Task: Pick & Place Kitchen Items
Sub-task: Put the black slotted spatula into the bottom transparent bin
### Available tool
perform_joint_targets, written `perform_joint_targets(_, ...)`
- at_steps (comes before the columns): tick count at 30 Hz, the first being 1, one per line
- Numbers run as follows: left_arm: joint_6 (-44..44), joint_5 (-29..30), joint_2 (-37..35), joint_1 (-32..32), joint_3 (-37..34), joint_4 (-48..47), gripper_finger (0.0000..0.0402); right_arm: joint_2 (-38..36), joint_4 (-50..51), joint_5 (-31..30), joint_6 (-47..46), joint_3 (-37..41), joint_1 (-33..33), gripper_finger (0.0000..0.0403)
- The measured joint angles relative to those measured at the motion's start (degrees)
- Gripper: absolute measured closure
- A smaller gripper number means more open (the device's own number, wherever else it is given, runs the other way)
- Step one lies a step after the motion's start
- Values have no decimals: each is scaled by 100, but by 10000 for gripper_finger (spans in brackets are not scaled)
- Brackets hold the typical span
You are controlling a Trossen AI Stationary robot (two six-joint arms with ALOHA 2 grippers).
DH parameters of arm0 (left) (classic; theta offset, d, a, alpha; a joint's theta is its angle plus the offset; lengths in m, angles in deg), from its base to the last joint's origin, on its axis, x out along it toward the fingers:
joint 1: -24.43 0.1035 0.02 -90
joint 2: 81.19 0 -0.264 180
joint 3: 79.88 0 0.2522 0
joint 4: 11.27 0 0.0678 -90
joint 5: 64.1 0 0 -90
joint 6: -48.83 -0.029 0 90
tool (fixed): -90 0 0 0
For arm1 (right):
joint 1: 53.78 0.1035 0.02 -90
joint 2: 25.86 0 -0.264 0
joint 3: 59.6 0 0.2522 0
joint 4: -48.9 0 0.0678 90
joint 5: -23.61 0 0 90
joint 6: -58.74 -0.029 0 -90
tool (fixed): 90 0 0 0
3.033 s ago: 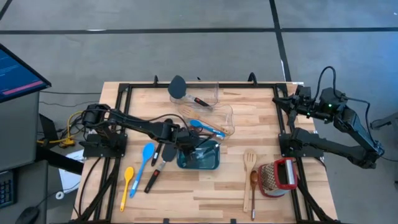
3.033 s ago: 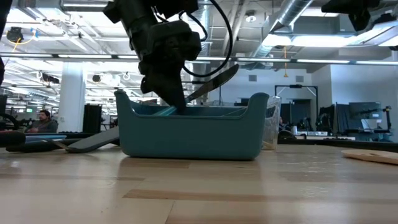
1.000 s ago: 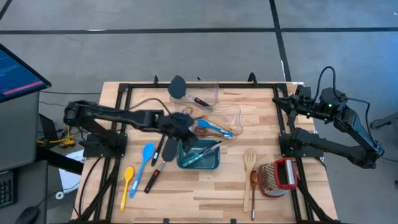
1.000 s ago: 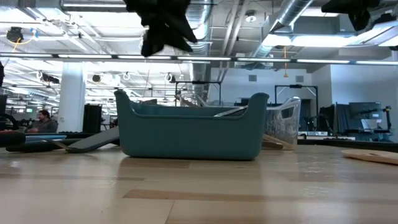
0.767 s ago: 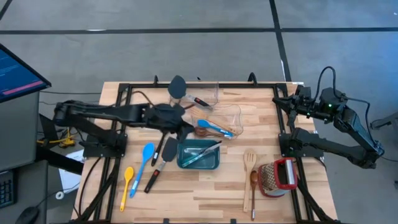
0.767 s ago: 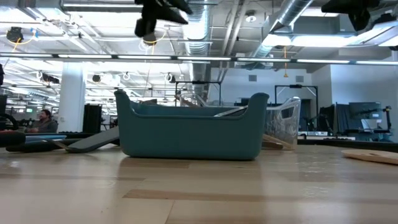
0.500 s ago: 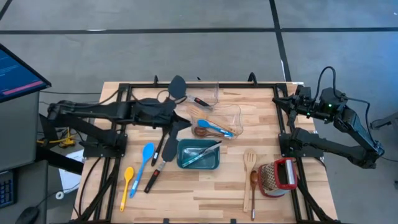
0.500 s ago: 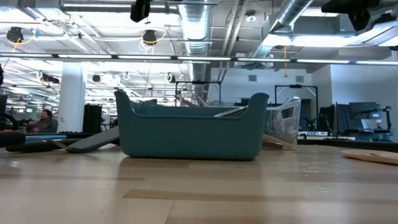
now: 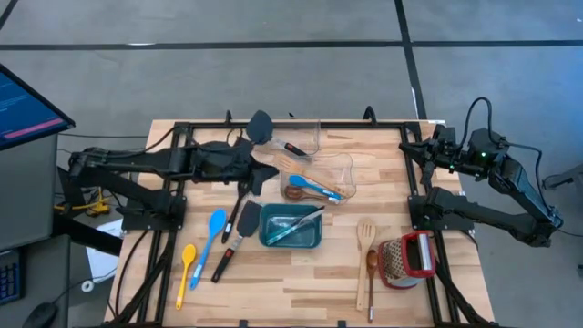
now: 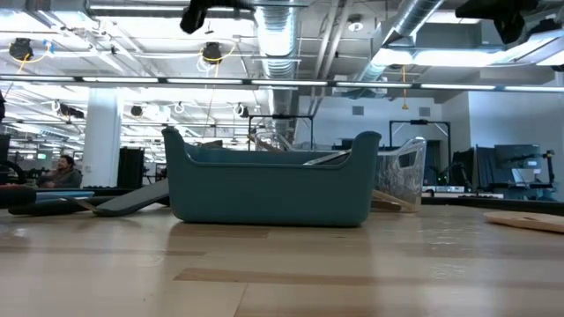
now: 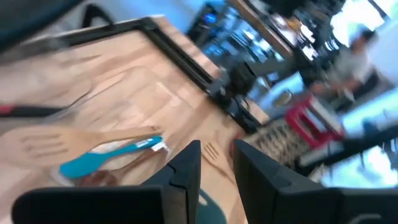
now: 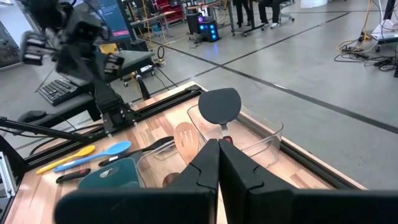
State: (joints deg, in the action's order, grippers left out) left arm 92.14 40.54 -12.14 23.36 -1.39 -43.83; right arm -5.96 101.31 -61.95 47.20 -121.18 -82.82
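While its two fingers [image 11: 186, 165] stand a little apart with nothing between them, the left tool [image 9: 264, 172] hangs above the tabletop [image 9: 328, 273], just left of the clear containers and beyond the teal bin [image 9: 291, 226]. In the low view only a dark bit of that arm shows, high above the bin.

The bin holds a silvery utensil [image 9: 296, 223] lying corner to corner. Just beyond it, a clear container [image 9: 319, 179] carries a blue spoon [image 9: 305, 185], a brown wooden spoon [image 9: 298, 193] and a pale slotted wooden spatula [image 11: 56, 142]. A second clear container [image 9: 293, 137] at the far edge holds a black spatula [image 9: 260, 127]; a red-tipped handle seems to lie there too, though this is hard to make out.

Left of the bin, loose on the tabletop, lie a black spatula [image 9: 236, 234], a second blue spoon [image 9: 212, 230] and a yellow spoon [image 9: 185, 269]. Right of the bin lie another slotted wooden spatula [image 9: 365, 241] and a wooden spoon [image 9: 371, 278], beside a red grater [image 9: 408, 260].

The right tool [image 12: 218, 163] waits at the far right corner, well apart from the utensils, its fingers pressed together and empty.
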Motion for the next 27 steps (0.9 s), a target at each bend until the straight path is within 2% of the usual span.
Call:
perform_joint_targets(5,729,60,-34,279,3,-916,322,1,0,0,-3,0,0,403)
perform_joint_targets(11,2027,-155,-12,612,2,-3433,347,1,0,1,-3,0,0,403)
perform_joint_targets(14,2486,-261,8,689,-2,-4367,361,0,0,-1,-3,0,1,403)
perform_joint_targets(17,2511,-252,4,748,-2,-4654,369,0,0,-1,-3,0,2,403)
perform_joint_targets(27,2456,18,75,999,-2,-4678,373,2,0,-1,-3,0,2,403)
